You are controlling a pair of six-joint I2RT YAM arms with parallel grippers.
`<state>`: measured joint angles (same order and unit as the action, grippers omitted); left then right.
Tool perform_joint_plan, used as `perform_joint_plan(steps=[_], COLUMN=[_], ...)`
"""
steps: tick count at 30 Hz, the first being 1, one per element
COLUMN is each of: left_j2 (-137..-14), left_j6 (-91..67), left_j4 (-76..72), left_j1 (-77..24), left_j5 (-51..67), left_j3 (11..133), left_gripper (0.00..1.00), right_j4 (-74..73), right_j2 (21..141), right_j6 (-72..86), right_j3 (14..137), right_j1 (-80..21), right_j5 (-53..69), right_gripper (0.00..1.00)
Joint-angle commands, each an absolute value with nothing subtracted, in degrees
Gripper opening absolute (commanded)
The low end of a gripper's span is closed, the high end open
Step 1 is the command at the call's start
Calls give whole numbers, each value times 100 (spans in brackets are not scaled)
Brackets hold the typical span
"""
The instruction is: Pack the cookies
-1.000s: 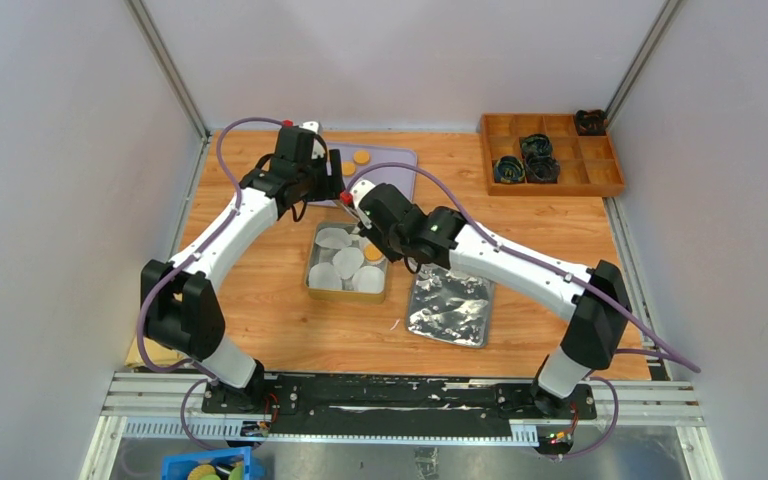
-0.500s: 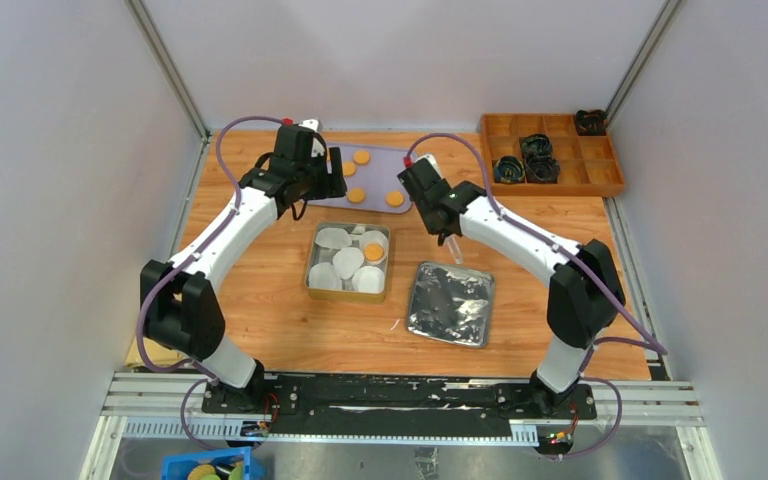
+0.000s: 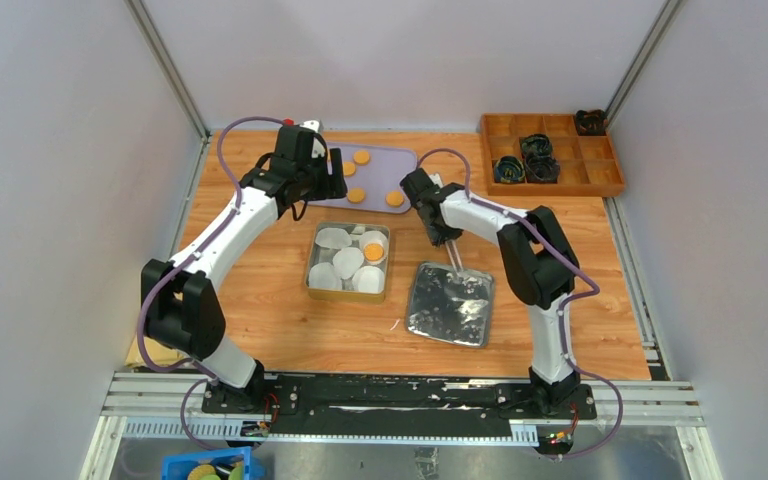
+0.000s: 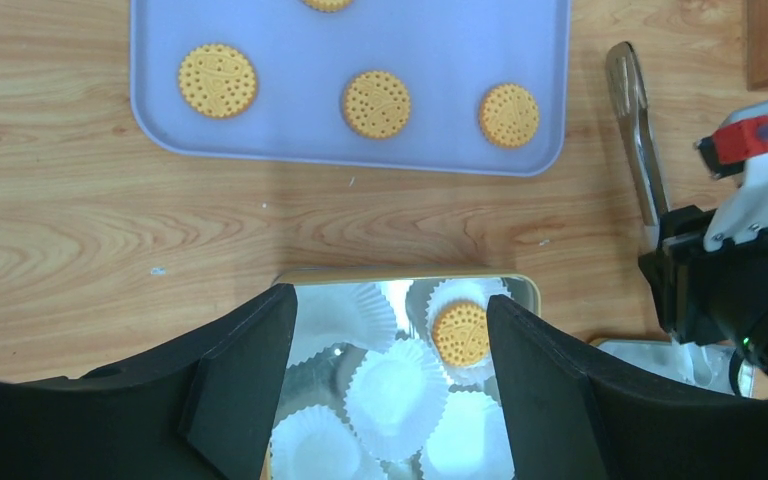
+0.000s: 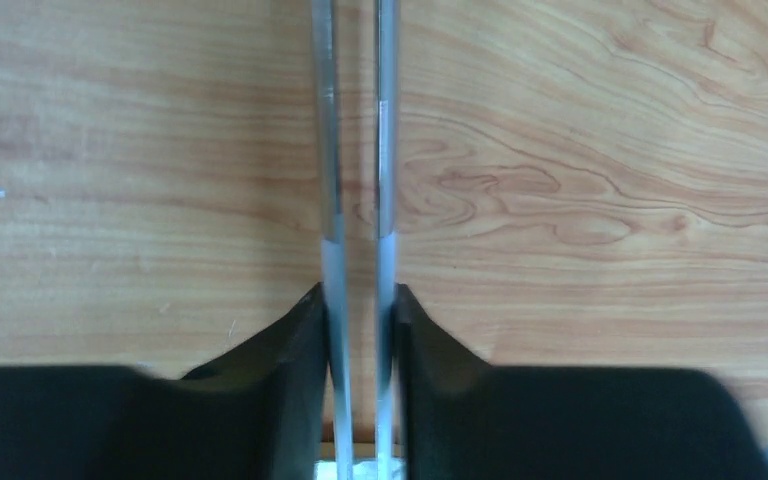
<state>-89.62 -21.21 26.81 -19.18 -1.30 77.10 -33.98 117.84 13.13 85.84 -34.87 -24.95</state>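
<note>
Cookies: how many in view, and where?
6. Five on the lavender tray: left cookie, middle cookie, right cookie, a far cookie cut off by the left wrist frame edge, and one farther back. The sixth cookie sits in a paper liner inside the metal tin. Others may be hidden.

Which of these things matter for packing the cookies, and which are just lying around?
For the job: cookies, purple tray, tin, paper liners, tongs in the right fingers, tin lid.
Lying about: wooden compartment box with black bits, blue bin.
</note>
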Motion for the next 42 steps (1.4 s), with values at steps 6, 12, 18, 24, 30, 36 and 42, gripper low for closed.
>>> perform_joint_plan(steps=[6,12,18,24,30,36,42], left_j2=[-9137,-9155,-9182,-9227,-9219,-9242,-9253], left_j6=[-2021,-2029,-2048,-2099,-2094,-2082,-2110], left_j4=[2797,2800,2798,2720,2710,2710,2708], left_j1=[-1885,-1882,-1881,-1882,-1888,-1881,-1885], left_j5=[-116,-115,-54,114,126,122,207], left_j3=[7893,7896,7902,7869,7853,7862,7867], left_gripper=[75,75,75,76,76,76,75], right_j4=[-2725,-2615,-2520,-2491,-2764,-2751,-2733], right_j2=[11720,11862,11939,12203,12620,12622,12307], right_j6=[1364,1374,1562,1610,1601,1705,1795], right_j3=[8215,8211,8042,8175,8570,8327,7883], right_j1=[-3026,-2960,-2782,-2594,-2579,-2593,-2672], right_j5=[-1403,-1266,-1391,-1133,-1166,-1145,-1358], right_gripper=[78,78,78,77,74,66,74])
